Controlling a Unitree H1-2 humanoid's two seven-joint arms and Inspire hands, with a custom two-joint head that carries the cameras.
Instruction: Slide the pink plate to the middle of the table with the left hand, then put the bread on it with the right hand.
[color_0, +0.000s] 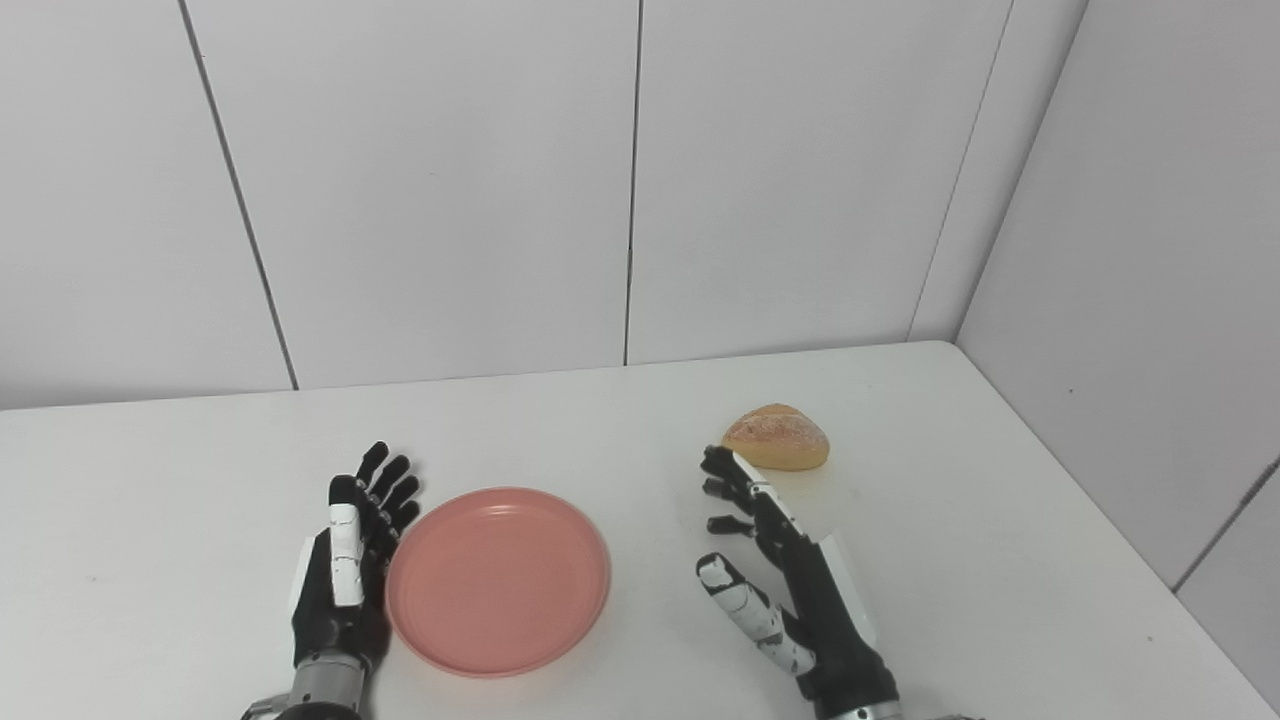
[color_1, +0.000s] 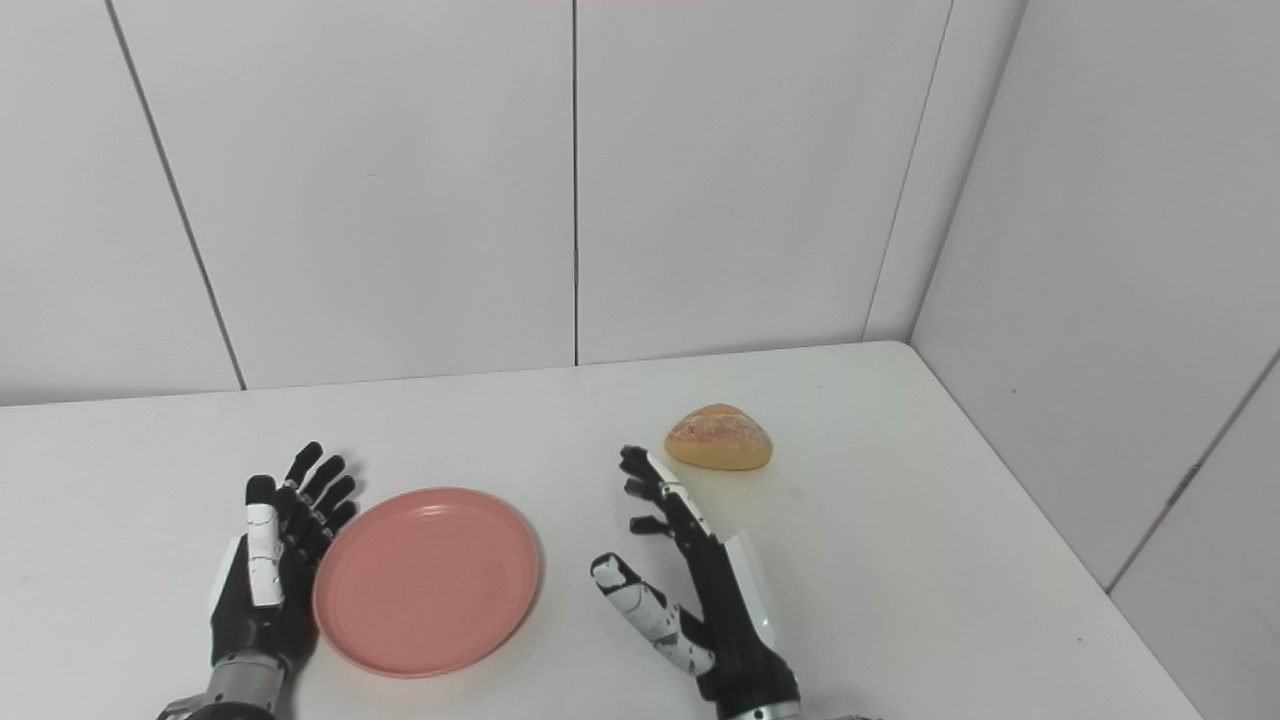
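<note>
I see the round pink plastic plate (color_0: 498, 581) lying flat on the white table (color_0: 1000, 560), left of centre. My left hand (color_0: 350, 560) is spread and empty against its left rim. My right hand (color_0: 775, 560) is likewise released, fingertips just short of the golden-brown crusty bread roll (color_0: 777, 437).

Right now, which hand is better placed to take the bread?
Right. The right hand is open with its fingertips close to the bread; the left hand sits beyond the plate, at its left rim, far from the bread.
</note>
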